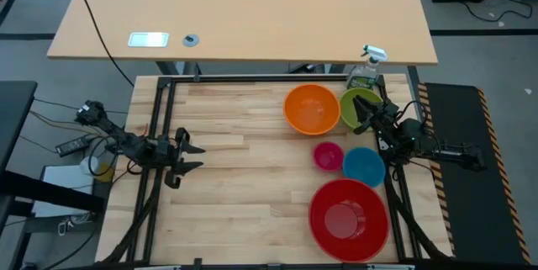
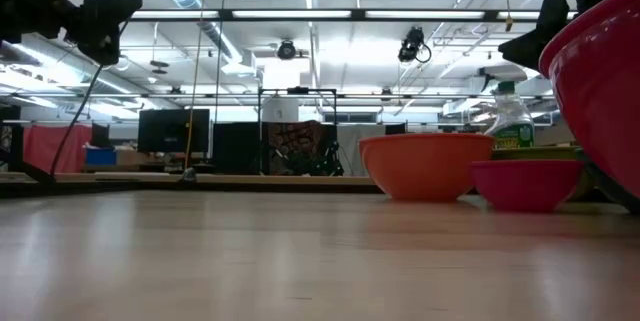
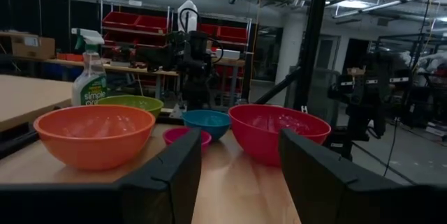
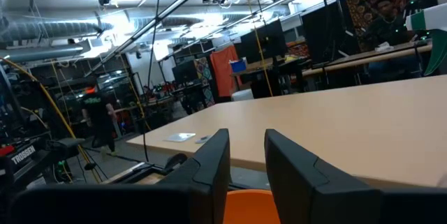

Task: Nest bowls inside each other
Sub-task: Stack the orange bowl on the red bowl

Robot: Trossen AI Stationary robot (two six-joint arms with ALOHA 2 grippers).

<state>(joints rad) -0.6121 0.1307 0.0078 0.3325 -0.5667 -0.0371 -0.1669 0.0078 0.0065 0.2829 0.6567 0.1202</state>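
nothing nested yet, all five bowls sit apart and every one looks empty. take the red bowl (image 1: 349, 219) as the marker: blue bowl (image 1: 364, 166) just behind it, pink bowl (image 1: 328, 156) beside the blue, orange bowl (image 1: 312, 108) and green bowl (image 1: 362, 108) farther back, spray bottle (image 1: 366, 68) behind the green. the right gripper (image 1: 363, 115) hangs over the green bowl, fingers narrowly parted, pinching nothing i can see. the left gripper (image 1: 192, 154) waits well away from the red bowl, fingers spread, empty. all the stacking is left.
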